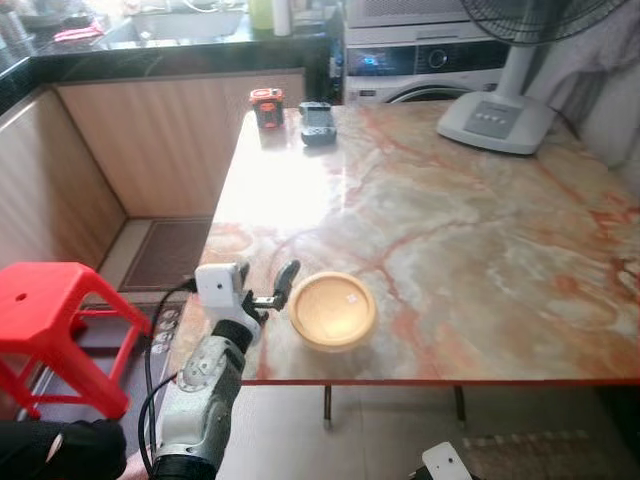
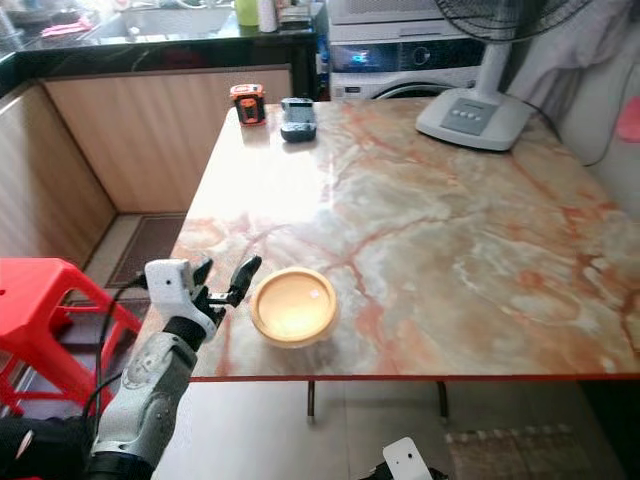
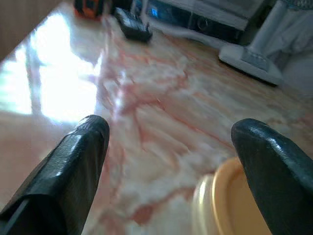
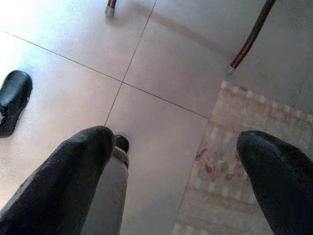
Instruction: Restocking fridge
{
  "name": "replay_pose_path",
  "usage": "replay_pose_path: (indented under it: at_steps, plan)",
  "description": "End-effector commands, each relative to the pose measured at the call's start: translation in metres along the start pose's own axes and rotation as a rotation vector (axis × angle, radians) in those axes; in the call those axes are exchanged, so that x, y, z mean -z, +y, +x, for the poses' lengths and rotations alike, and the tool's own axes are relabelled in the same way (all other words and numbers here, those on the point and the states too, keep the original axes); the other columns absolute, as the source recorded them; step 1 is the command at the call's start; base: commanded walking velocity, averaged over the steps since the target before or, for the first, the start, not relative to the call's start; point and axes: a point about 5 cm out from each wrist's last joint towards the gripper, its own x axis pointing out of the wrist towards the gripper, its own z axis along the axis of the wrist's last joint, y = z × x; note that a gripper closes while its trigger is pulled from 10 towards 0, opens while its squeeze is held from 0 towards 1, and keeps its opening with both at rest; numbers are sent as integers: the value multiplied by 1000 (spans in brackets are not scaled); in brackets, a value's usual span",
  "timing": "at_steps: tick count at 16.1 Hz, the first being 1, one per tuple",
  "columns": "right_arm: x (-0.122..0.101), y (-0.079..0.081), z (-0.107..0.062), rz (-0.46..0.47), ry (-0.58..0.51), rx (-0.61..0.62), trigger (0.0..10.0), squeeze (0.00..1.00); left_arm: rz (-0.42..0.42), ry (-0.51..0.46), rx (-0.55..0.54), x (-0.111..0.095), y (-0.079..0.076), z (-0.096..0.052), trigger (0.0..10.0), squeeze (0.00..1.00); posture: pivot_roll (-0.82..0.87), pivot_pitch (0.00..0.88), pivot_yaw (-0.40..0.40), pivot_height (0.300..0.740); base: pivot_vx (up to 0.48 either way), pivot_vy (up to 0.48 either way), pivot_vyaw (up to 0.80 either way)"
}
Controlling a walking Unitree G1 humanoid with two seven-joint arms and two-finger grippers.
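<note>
You have a round yellow lidded container (image 1: 332, 310) sitting upright on the marble table (image 1: 480, 230), at the near edge toward its left corner, its flat lid on and catching the light

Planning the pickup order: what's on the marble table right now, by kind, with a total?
Yellow lidded container: 1
Orange-and-black device: 1
Dark handheld device: 1
White fan base: 1
Total: 4
The open left gripper sits beside the container.
</note>
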Motion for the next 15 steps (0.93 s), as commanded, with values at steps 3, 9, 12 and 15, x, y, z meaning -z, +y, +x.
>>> replay_pose_path:
  at_steps: [3,9,12,15]
  plan:
    - [1,1,0,7,-3,-4,10000,0,-63,17,34,-3,-1,5,10000,0,-9,0,63,740,0,0,0]
    - [1,0,0,13,-5,-4,10000,0,-129,79,124,5,-14,9,10000,1000,-14,0,62,740,0,0,0]
    - [1,0,0,13,-5,-4,10000,0,-112,96,111,7,-12,9,10000,1000,-14,0,62,740,0,0,0]
    - [1,0,0,15,-5,-5,10000,0,-130,95,55,8,-6,7,10000,1000,-14,0,61,740,0,0,0]
